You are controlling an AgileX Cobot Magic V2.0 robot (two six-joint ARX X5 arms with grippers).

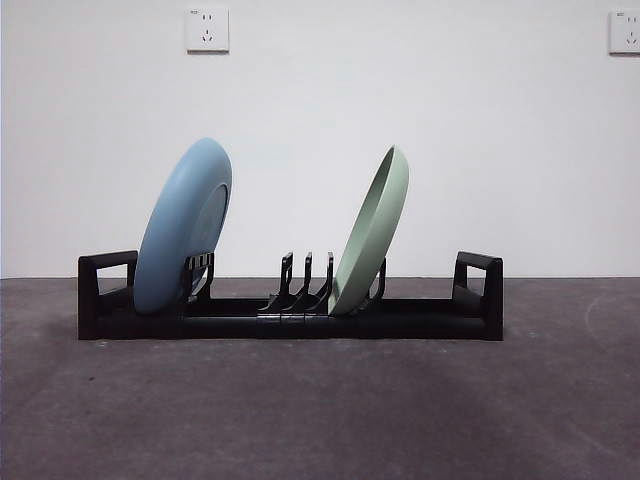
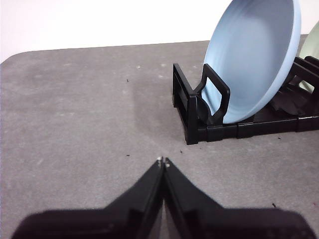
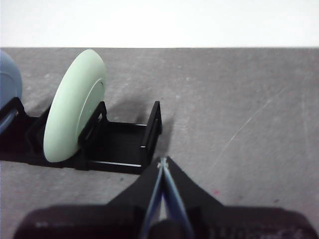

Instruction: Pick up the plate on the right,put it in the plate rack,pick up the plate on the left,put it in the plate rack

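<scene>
The plate rack [image 1: 290, 318] sits across the middle of the surface [image 1: 320, 400], a long, low piece of black plastic with a blocky loop handle at each end and a row of curved upright prongs rising from its base. Two plates stand in it on edge, both tilted the same way. The blue plate [image 1: 185, 228] occupies the slots next to the one handle; it is round, smooth and matte, with a shallow dished face and a slightly raised foot ring on its back, and its lower rim rests down in the rack base. The green plate [image 1: 372, 232] stands further along, past three bare prongs, leaning against a prong with its pale, thin rim showing edge-on in the front view. Between the green plate and the far handle the rack is an open, box-like tray section.

The surface is a dark grey mat with a fine, felt-like grain, faint scuffs and a few small specks. Behind it rises a plain white wall [image 1: 320, 130] with two white sockets [image 1: 207, 29] high up.

The left hand [image 2: 163, 161] hovers over bare mat near the rack's handle beside the blue plate, its two black tapered jaws pressed together to a point, holding nothing. The right hand [image 3: 163, 160] hangs just off the rack's other end, near the green plate, jaws likewise closed tip to tip and empty.
</scene>
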